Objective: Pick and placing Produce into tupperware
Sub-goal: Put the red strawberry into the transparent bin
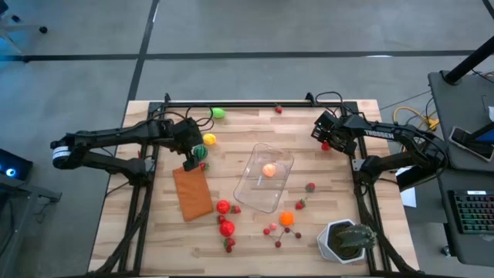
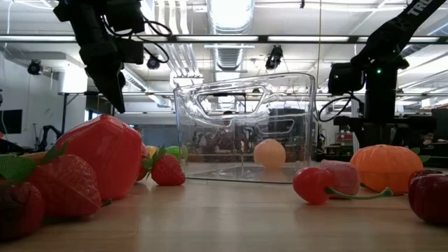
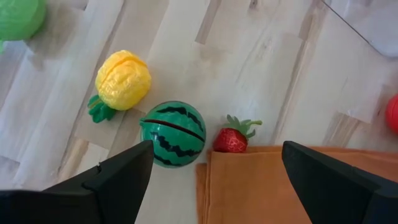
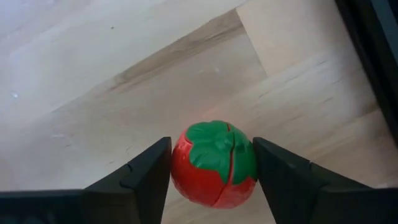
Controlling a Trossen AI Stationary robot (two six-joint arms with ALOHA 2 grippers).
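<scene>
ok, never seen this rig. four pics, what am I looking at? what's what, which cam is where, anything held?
Two dark robot arms work at a wooden table, sorting toy produce into a clear tupperware.

The overhead picture shows everything: the left arm on the left, the right arm on the right. The low picture looks level across the tabletop. The other two come from cameras on each wrist.

The left gripper is open above a toy watermelon, a strawberry and a yellow pineapple, beside an orange-brown mat. The right gripper has its fingers against both sides of a red tomato.

One orange fruit already lies in the tupperware. More fruit is scattered on the table, and a potted plant stands at one corner.
</scene>
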